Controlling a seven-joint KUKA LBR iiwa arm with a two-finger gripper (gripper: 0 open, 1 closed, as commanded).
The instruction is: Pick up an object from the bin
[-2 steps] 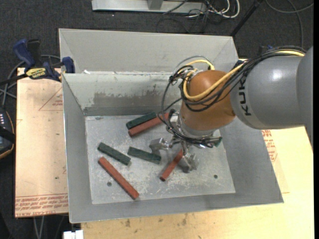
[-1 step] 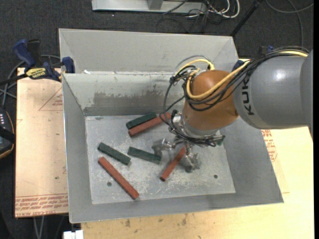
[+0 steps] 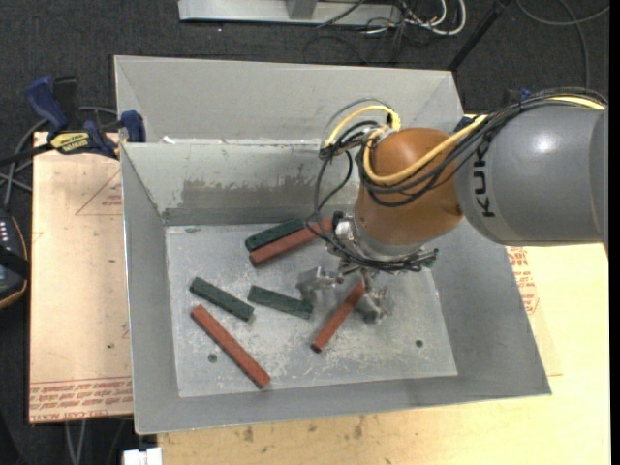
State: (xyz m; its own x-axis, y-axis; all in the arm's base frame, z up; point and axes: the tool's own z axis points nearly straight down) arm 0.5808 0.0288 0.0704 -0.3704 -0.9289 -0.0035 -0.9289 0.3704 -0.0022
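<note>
Pincer [image 3: 344, 294] low over red bar [image 3: 334, 325]; no lift yet.
Jaws spread astride the bar, 4 o'clock of bin [image 3: 407, 356] centre; clench and lift remain.

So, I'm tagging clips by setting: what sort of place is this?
Probably a robotics lab workcell: a KUKA arm reaches into a grey metal bin holding red bars and green bars, with loose cables on the dark floor behind.

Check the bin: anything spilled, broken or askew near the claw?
Nothing stands out. Red bars and green bars lie scattered flat on the bin floor, none broken or outside it. The claw sits over the upper end of one slanted red bar.
</note>
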